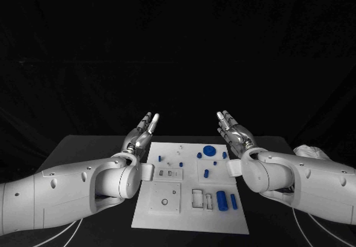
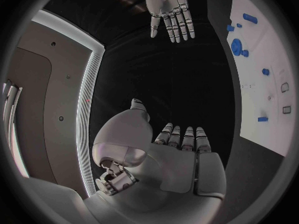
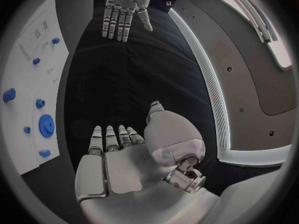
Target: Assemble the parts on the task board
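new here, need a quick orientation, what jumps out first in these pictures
Two silver hands, the left hand and right hand, are raised open and facing each other above the far end of the white task board. Between them on the board lies a blue gear, one of the largest blue parts.

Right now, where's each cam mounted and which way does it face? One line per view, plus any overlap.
Head view: on the robot's head, looking down at the task board; both arms enter, left hand and right hand raised open above it.
Left wrist view: behind the left hand, facing the right hand; board alongside.
Right wrist view: behind the right hand, facing the left hand; board alongside.
Shared: all three show the blue gear.
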### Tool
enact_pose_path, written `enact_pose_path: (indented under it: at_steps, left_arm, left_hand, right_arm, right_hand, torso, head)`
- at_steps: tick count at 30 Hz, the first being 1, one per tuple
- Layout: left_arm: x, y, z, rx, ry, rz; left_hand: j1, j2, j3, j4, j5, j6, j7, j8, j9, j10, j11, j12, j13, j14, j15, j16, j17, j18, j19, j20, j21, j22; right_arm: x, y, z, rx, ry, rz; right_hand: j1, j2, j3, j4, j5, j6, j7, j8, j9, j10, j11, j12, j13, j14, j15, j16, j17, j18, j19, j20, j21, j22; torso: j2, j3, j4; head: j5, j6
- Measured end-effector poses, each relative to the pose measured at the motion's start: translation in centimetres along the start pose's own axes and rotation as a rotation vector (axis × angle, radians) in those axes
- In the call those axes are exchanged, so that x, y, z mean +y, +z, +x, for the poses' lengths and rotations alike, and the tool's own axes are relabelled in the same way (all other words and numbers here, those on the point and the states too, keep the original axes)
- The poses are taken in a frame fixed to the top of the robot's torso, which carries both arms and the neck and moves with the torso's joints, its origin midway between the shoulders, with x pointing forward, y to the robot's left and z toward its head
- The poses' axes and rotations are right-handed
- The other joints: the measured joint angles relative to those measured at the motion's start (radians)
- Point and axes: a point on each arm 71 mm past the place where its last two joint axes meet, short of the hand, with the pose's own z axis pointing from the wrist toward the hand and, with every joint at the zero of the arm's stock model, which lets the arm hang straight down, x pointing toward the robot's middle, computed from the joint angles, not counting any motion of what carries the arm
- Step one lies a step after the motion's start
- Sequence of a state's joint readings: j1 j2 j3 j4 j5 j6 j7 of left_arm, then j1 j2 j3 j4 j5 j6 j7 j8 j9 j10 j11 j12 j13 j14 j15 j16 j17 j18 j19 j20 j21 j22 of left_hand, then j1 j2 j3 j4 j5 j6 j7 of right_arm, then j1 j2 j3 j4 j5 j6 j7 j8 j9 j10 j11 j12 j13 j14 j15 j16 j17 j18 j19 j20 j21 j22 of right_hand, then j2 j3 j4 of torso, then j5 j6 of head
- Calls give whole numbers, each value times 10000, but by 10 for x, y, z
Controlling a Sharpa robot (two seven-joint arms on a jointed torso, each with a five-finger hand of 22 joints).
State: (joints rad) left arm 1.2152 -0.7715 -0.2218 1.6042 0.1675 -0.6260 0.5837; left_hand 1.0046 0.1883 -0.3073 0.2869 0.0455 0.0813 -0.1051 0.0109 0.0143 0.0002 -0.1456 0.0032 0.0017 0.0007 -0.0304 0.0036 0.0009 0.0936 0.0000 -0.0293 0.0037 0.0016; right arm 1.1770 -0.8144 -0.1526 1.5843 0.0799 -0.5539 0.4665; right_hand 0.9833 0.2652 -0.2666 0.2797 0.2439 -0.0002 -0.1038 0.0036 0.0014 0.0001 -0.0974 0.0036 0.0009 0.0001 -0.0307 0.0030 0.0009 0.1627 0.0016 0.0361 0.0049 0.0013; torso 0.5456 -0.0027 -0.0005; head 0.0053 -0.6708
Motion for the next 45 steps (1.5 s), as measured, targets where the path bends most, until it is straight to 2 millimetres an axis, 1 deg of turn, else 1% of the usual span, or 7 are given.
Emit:
enact_pose_path:
  at_steps: [6,14,19,22,32,39,45]
  left_arm:
    - [-1,0,1,117,-391,29]
    - [1,3,1,533,-820,47]
    - [1,4,2,931,-1090,73]
    - [1,4,2,1038,-1114,99]
    - [-13,-2,-10,1236,-843,505]
    - [-45,-13,-16,1642,-412,1304]
    - [-63,-17,-11,1998,-145,1776]
  left_hand:
    - [275,-73,-82,36,0,63,-62,26,5,-1,-32,0,-5,0,0,0,0,0,0,1,0,0]
    - [630,-68,24,27,101,654,528,115,87,1,472,0,-8,0,0,0,1,166,1,12,0,1]
    - [1242,-8,199,65,983,1727,573,333,193,63,580,0,-7,0,1,0,2,403,15,1004,0,2]
    - [1905,-20,281,39,1756,2560,516,377,248,607,1059,241,141,0,1,4,9,547,290,1779,190,147]
    - [4017,-118,418,38,3910,5278,1147,695,442,2352,2569,3131,865,4072,1648,4527,1423,777,5128,2912,3098,1545]
    - [4327,-206,385,66,4373,5639,1334,695,452,2757,2924,4634,1008,5508,2068,5822,1481,776,6699,3072,4020,1836]
    - [4466,-263,358,38,4663,5637,1407,619,451,2929,3074,5175,937,5953,2054,6341,1363,774,7203,3058,4300,1917]
  right_arm:
    - [0,-1,3,1060,602,415]
    - [-1,-3,-4,1870,1101,812]
    - [-3,-3,-2,2365,1259,1055]
    - [-4,-4,-1,2506,1226,1148]
    - [21,-3,-4,2868,-651,401]
    - [82,4,-4,3370,-4566,-1326]
    - [123,6,-3,3586,-8573,-2257]
  right_hand:
    - [651,-81,-289,92,-544,257,144,0,45,-1,541,0,1,0,1,0,1,-1,-15,420,0,-4]
    - [861,-212,-367,89,-769,728,316,195,158,22,1353,13,18,1,1160,0,2,-2,-17,1419,0,-3]
    - [1402,-297,-386,-110,-552,1018,399,359,229,108,1459,311,166,333,1607,416,358,-2,488,1935,420,273]
    - [2436,-466,-88,-983,436,2784,941,1234,702,298,1264,725,331,1272,1602,1155,940,-2,2007,2038,1348,761]
    - [5148,-897,1636,-3542,2602,5434,1355,4062,1826,2953,2253,5681,2108,8881,1034,7072,3566,150,9123,1362,6063,3061]
    - [4614,-1385,1634,-3311,823,5628,1450,4641,1943,4100,2110,6872,2300,10408,608,10101,4834,150,10335,964,9190,5472]
    - [4614,-1634,2174,-3367,2159,6390,1517,4561,1952,4755,2015,6728,1993,11668,458,12059,7136,-367,11916,829,12042,9324]
  torso:
    - [0,0,-2]
    - [0,-9,3]
    - [-3,-18,7]
    - [0,-19,14]
    - [179,23,106]
    - [683,95,314]
    - [1033,150,596]
  head:
    - [0,-6]
    - [-38,-415]
    - [-6,-682]
    - [10,-778]
    - [-56,-1279]
    - [-314,-1369]
    - [-603,-1388]
